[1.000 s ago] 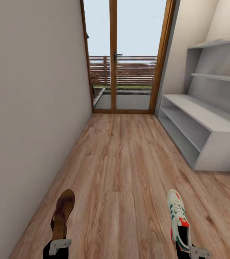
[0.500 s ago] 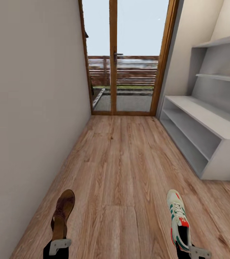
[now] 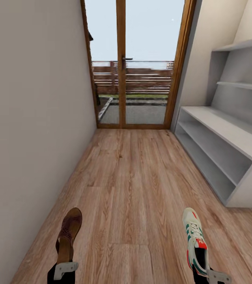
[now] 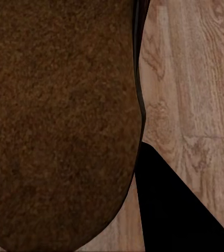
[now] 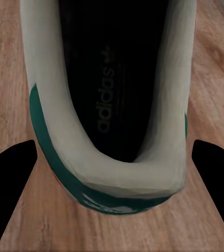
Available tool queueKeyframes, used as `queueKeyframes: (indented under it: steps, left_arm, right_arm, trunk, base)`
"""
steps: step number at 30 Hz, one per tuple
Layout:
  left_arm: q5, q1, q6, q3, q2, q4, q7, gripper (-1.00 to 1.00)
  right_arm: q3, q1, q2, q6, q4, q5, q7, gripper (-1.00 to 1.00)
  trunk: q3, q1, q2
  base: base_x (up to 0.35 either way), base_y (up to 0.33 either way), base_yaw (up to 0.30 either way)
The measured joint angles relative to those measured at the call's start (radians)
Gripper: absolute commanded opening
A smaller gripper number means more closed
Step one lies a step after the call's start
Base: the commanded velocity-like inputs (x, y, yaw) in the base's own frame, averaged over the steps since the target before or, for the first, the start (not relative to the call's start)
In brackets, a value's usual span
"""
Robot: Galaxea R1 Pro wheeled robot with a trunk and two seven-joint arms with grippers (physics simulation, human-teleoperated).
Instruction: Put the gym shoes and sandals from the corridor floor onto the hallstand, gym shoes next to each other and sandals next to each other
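**Both arms carrying a shoe down the corridor**

Head view: left gripper (image 3: 64, 269) at bottom edge, grasping the flat brown leather sandal (image 3: 68, 232) by its heel end, toe pointing forward, held above the light brown wood-grain plank floor (image 3: 129, 189). Right gripper (image 3: 214, 275) at bottom edge, grasping the white lace-up sneaker with green stripes and red-orange tongue (image 3: 195, 238) at the heel, toe forward. Pale grey two-tier shoe rack with staggered wall shelves (image 3: 220, 146) stands along the right wall, well apart from both shoes. Glazed wooden door (image 3: 135, 67) at corridor end.

Left wrist view: sandal sole (image 4: 59, 121) right up against the camera; one dark finger (image 4: 175, 210) just beside its edge, floor (image 4: 196, 79) behind. Contact itself hidden.

Right wrist view: sneaker heel opening (image 5: 112, 94) sits between two dark fingers (image 5: 12, 184), one each side, narrow gaps visible at both tips; heel centred between them.
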Motion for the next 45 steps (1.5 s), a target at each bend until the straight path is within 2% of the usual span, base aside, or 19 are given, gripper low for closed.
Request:
queueKeyframes:
  steps: [6,15,45]
  left_arm:
    - [0.000,0.000,0.000,0.000,0.000,0.000,0.000,-1.00]
    - [0.003,0.004,-0.004,-0.001,0.000,0.001,-0.001,-1.00]
    - [0.004,0.005,-0.004,-0.001,0.000,0.001,0.000,-1.00]
  right_arm:
    - [0.000,0.000,-0.001,0.000,0.001,0.001,0.000,-1.00]
    - [0.000,0.001,0.007,0.000,0.002,0.001,-0.002,-1.00]
    - [0.001,0.001,0.001,0.000,0.003,0.001,-0.003,-1.00]
  trunk:
    - [0.000,0.000,0.000]
    - [0.000,0.000,0.000]
    - [0.000,0.000,0.000]
  base:
    - [0.339,0.000,-0.001]
    - [0.124,0.000,0.000]
    - [0.331,0.099,0.000]
